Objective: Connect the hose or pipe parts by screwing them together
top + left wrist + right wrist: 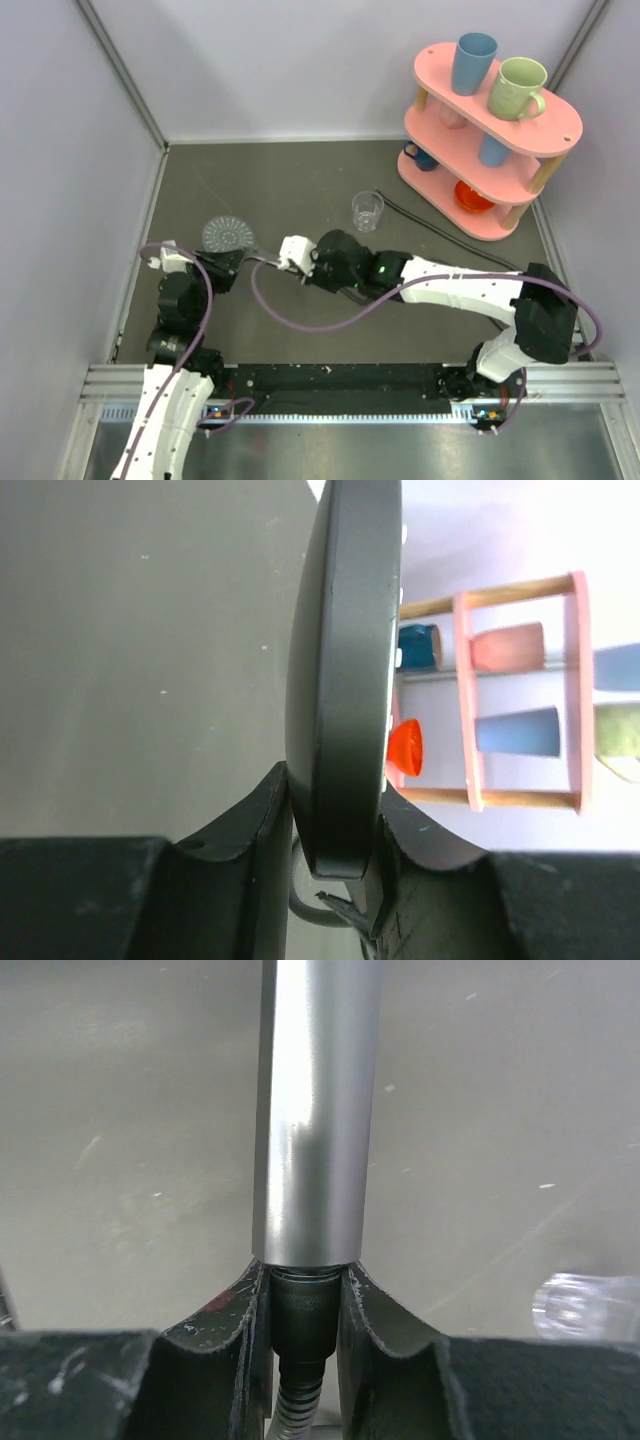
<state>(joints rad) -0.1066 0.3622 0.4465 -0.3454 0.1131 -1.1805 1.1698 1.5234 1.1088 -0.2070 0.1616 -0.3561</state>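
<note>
near the left edge of the tabletop [300,180], clear of the side wall: one hand shower [227,235], perforated disc face up, handle pointing toward the right edge. clenched on the disc's rim from both sides, the left pincer [335,800]. clenched too, the right pincer [302,1268], grasping the dark end fitting of the one hose [298,1395], butted in line against the bare end of the silver handle. open room on the bare surface between the shower and the far edge, and out to the far left corner. tighter toward the far right corner, with one pink rack [430,180] there and one glass cup [367,210] just beyond the right arm, near the middle. from above, joint and most of the handle hidden under the right pincer; impossible to tell whether threaded in at all. in the left wrist view, only the disc edge-on, holes out of sight. in the right wrist view, cup blurred and cut off at the frame edge. on the rack, six pieces of crockery [518,87]. two purple cables [300,322], one looping along each arm.
</note>
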